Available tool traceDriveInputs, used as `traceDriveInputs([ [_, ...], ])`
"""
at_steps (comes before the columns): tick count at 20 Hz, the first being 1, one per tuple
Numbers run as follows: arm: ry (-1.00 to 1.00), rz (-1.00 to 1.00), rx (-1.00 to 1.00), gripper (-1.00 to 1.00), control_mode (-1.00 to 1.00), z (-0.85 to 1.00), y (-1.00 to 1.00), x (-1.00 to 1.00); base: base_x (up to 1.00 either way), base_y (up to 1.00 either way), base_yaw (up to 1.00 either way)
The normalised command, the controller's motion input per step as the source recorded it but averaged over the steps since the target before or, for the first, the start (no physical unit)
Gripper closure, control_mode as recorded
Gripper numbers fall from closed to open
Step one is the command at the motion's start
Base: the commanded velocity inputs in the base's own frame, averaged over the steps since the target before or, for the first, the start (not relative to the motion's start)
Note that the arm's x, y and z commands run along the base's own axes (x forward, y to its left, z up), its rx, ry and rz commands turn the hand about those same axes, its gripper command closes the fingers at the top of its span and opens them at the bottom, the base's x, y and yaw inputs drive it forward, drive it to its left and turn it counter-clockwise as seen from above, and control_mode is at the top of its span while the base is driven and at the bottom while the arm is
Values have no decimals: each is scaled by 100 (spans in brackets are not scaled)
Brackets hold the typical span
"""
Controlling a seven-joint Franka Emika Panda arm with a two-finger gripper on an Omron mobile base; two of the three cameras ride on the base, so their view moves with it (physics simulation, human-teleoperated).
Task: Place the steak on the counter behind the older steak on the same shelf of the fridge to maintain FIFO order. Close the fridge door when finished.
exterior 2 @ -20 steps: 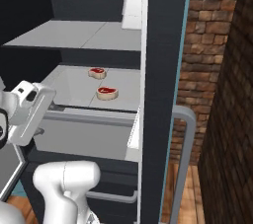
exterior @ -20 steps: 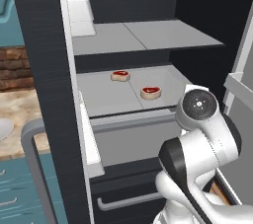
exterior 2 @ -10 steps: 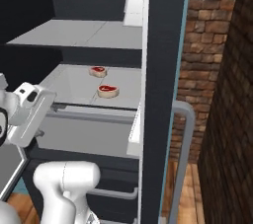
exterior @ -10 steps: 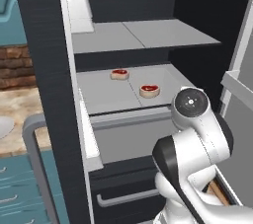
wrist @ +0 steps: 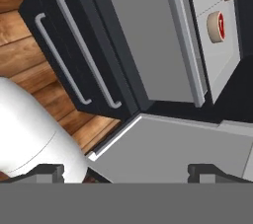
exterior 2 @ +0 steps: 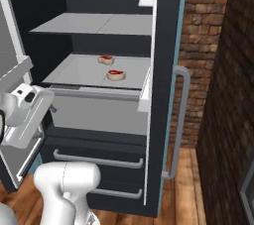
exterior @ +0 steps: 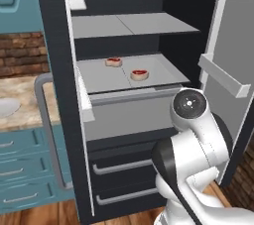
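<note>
Since the earlier frames the arm has drawn back and low, and the view has shifted with the base. The small red steak with the cream-tan rim now lies at the upper middle of the left base view, behind the older steak of like look, both on the wide light-grey shelf panel of the tall charcoal fridge. Our tool sits at the bottom of the hand view, tips wide apart and empty. We judge only the closing remains: we should push the open light-grey door flat and steadily, clear of its door bins. The beige marbled desk sits mid-left.
</note>
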Motion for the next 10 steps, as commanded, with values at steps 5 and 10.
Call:
traceDriveInputs([
  [5,0,0,0,-100,100,0,0,0,-6,27,4],
  [10,0,0,0,-100,100,0,0,0,-11,7,4],
])
